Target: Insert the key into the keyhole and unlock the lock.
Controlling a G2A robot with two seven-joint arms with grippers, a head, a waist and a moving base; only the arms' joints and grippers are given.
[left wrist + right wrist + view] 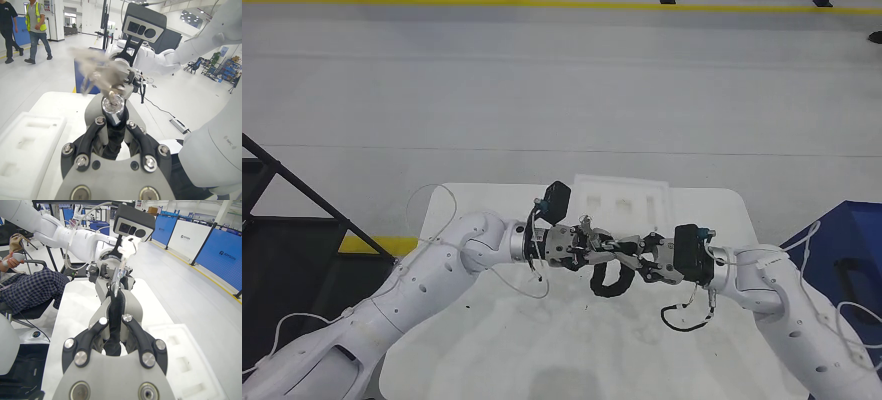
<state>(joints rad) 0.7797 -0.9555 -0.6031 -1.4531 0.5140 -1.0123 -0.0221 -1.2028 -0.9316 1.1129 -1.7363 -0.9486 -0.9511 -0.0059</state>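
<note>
Both arms meet over the middle of the table [492, 330], tips facing each other. L gripper [113, 115] is clamped tight on the lock [113, 106], on the black sleeve right behind the chrome face w/ the keyhole. The key [112, 94] is stuck in that face, and a blurry bunch [88, 73] hangs off it. R gripper [118, 296] is closed too, on another black-sleeved bit of the lock w/ a chrome end poking past its tips and a blurry white tag [129, 246] beyond that. Can't tell if R's fingers touch the key at all. From the top, the black cable loop [607, 283] sags between the two grippers. A white foam tray [622, 205] sits at the table's far edge, behind them.
</note>
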